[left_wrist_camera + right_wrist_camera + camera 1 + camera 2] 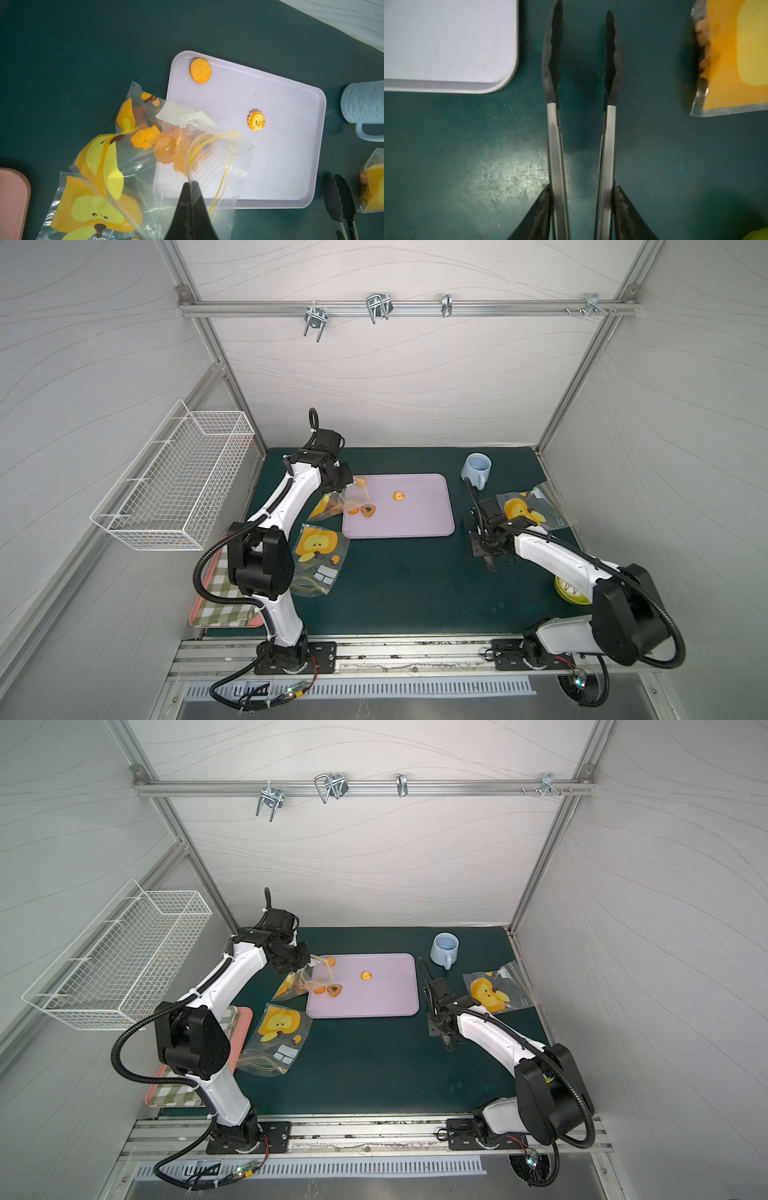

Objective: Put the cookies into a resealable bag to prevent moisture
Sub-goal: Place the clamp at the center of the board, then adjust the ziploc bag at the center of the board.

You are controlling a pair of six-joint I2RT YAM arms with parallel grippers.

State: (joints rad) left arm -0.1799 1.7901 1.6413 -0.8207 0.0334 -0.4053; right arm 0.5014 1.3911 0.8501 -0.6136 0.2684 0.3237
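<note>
My left gripper (190, 184) is shut on the rim of a clear resealable bag (209, 158) with a yellow zip line, holding it raised over the lilac tray's (415, 516) left edge. Several orange cookies (149, 137) sit inside the bag. Loose on the tray lie a round cookie (200, 70), a flower cookie (256, 120) and a dark heart cookie (368, 510). My right gripper (581, 184) is closing on metal tongs (554, 135) right of the tray. Their black tips stand apart, with nothing between them.
A second printed bag (318, 556) lies flat on the green mat at the front left. A third bag (528, 510) lies right of the tongs, behind it a blue mug (477, 468). A wire basket (174, 489) hangs on the left wall above a pink tray (224, 605).
</note>
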